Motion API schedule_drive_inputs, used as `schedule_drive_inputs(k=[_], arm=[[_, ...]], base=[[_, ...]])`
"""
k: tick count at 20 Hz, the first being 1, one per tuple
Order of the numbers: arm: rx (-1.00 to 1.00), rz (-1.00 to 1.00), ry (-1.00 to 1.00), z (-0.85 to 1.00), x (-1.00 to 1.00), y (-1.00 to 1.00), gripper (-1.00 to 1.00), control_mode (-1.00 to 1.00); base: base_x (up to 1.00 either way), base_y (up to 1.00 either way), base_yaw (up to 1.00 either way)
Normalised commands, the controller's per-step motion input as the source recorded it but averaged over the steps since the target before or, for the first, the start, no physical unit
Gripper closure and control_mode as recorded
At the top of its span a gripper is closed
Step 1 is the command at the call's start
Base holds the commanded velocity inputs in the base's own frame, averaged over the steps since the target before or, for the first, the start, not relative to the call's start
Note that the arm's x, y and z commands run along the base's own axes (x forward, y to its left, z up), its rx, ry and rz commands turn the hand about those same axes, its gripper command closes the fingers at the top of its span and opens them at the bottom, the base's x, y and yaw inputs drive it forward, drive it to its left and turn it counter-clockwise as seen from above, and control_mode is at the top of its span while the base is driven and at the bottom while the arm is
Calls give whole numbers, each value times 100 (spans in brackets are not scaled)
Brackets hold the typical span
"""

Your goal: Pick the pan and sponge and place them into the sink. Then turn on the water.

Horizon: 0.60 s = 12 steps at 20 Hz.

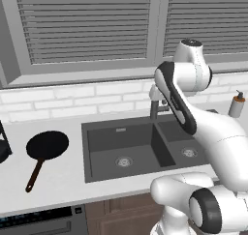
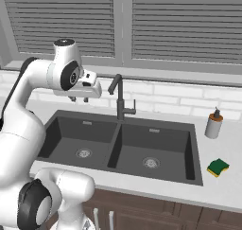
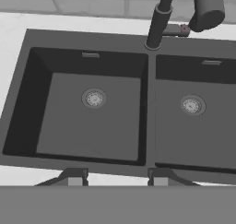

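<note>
1. The pan [image 1: 47, 145] lies flat on the bench [image 1: 58, 181] left of the sink [image 1: 104, 154], apart from the sink's left rim. Its long axis runs from the round black bowl, toward the wall, down along the thin reddish-brown handle, which points toward the bench's front edge and slightly left.
2. The sponge [image 2: 218, 167] lies on the bench right of the sink, near the sink's front right corner, green layer up over yellow. Its long side runs roughly from the sink toward the right end of the bench.
3. The sink is a dark grey double basin set lengthwise along the wall, with a round metal drain [image 3: 94, 98] in each basin. Both basins hold nothing but their drains.
4. The dark gooseneck faucet [image 2: 119, 99] stands at the back rim over the divider between the basins.
5. The end effector [image 2: 79, 99] hangs above the left basin's front part, left of the faucet, with fingertips [image 3: 73, 178] spread apart and holding nothing.
6. A beige soap dispenser [image 2: 214, 123] stands upright near the wall behind the sponge.
7. The bench is white; behind it are white brick tiles and grey slatted window blinds [image 1: 87, 23].
</note>
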Motion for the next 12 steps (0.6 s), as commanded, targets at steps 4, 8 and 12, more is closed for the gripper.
schedule_drive_inputs(k=[4,8,12], arm=[[0,0,0,-1,-21,7,-100,-100],[0,0,0,-9,-40,67,-100,-100],[0,0,7,-25,-12,100,-100,-100]], base=[[0,0,0],[0,0,0],[0,0,0]])
